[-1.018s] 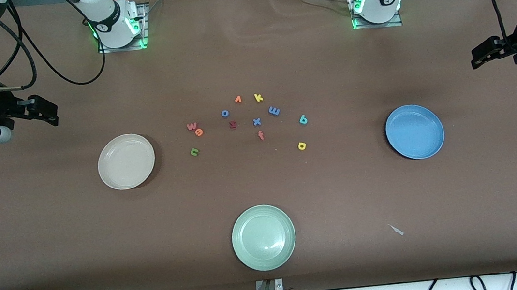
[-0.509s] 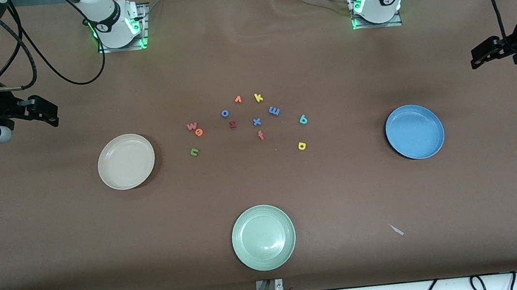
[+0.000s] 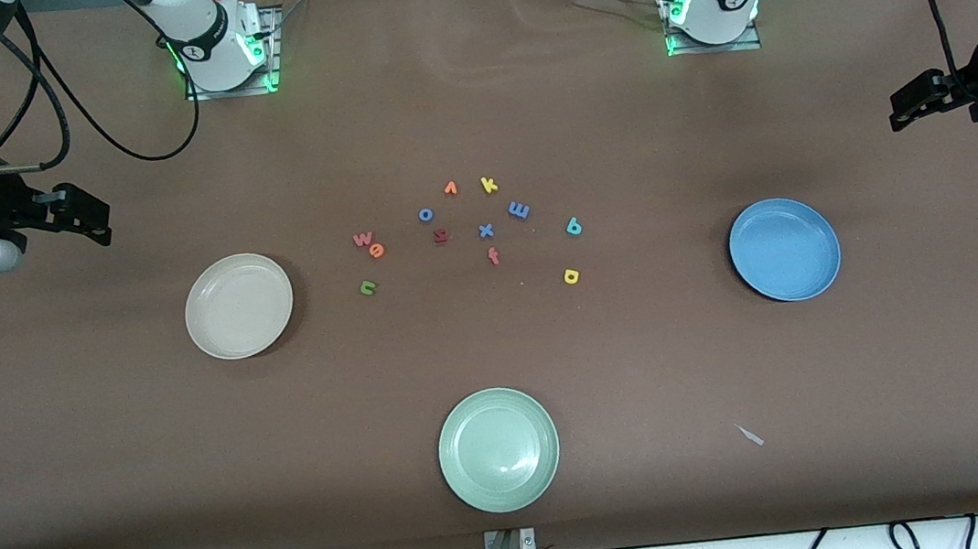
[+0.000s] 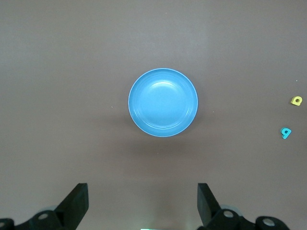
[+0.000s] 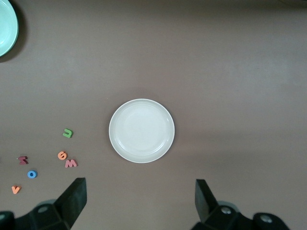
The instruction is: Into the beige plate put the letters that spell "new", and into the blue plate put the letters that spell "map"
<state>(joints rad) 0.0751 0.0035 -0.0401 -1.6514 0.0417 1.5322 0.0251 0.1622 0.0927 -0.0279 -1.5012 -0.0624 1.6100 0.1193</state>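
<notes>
The beige plate [image 3: 239,306] [image 5: 141,130] lies toward the right arm's end and holds nothing. Beside it lie the pinkish-red w [image 3: 363,239] [image 5: 71,163], orange e [image 3: 377,250] [image 5: 62,155] and green n [image 3: 368,287] [image 5: 67,133]. The blue plate [image 3: 784,249] [image 4: 163,102] lies bare toward the left arm's end. The blue m [image 3: 519,210], teal p [image 3: 573,226] [image 4: 286,132] and yellow a [image 3: 571,276] [image 4: 297,100] lie on the table between the plates. My right gripper [image 3: 88,212] [image 5: 140,199] hovers open high by the beige plate. My left gripper [image 3: 905,107] [image 4: 142,201] hovers open high by the blue plate.
A pale green plate [image 3: 499,449] sits nearest the front camera. Among the letters lie a blue o [image 3: 425,214], orange v [image 3: 450,189], yellow k [image 3: 489,185], dark red z-like letter [image 3: 440,236], blue x [image 3: 486,231] and red f [image 3: 493,256].
</notes>
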